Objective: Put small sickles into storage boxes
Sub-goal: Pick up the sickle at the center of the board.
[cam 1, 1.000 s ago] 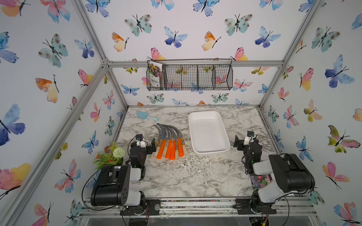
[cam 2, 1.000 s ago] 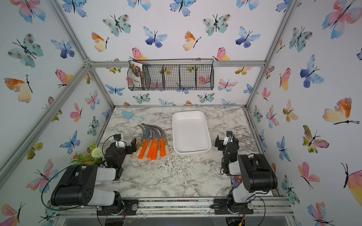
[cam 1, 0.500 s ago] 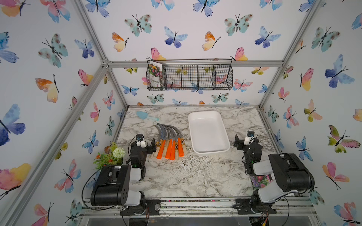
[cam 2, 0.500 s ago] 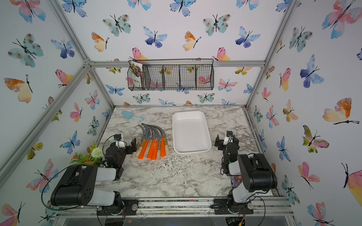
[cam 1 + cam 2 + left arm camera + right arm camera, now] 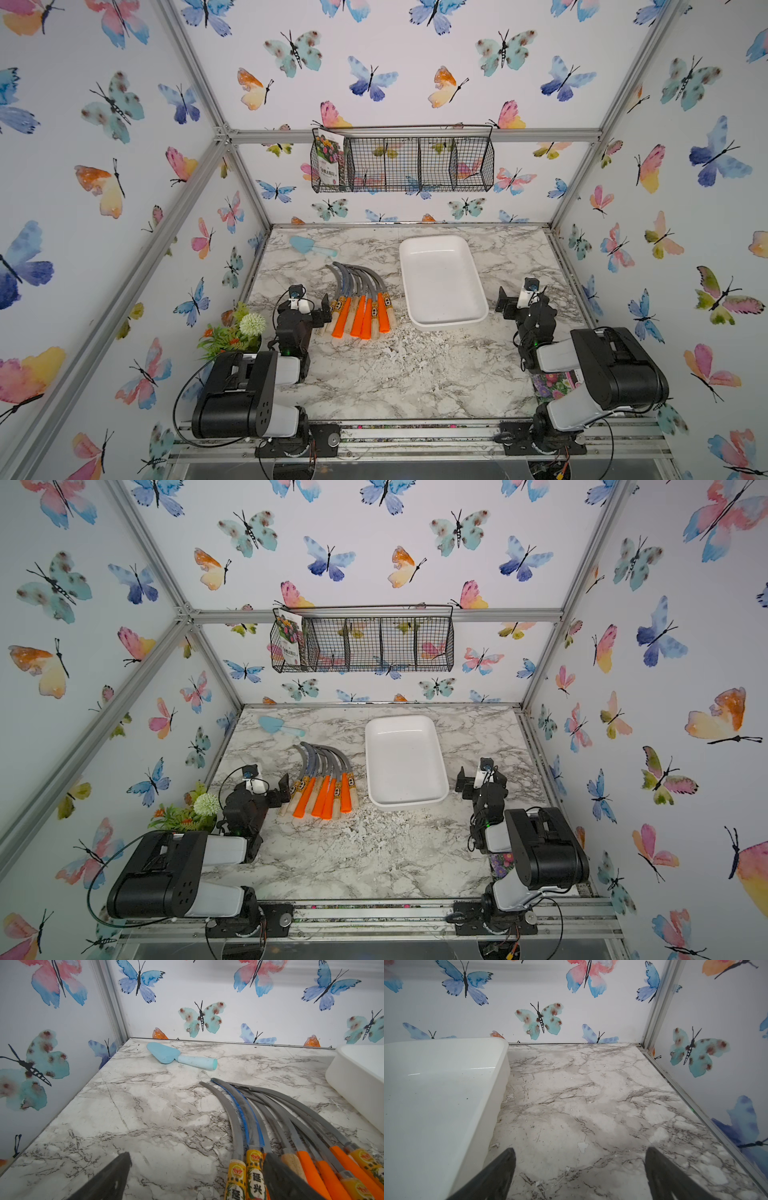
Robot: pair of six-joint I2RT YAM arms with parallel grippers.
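Curved grey-bladed small sickles point(image 5: 358, 305) with orange or wooden handles lie fanned beside the empty shallow white plastic tray point(image 5: 442, 282). Their handle ends point toward the nearer left gripper point(image 5: 196, 1167). It and the right gripper point(image 5: 579, 1159) stand wide, empty.

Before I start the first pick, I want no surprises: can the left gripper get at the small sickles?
Probably yes. The left gripper stands open right beside the handles of the small sickles, with nothing between. The handles lie packed together, so picking one alone may be tight.
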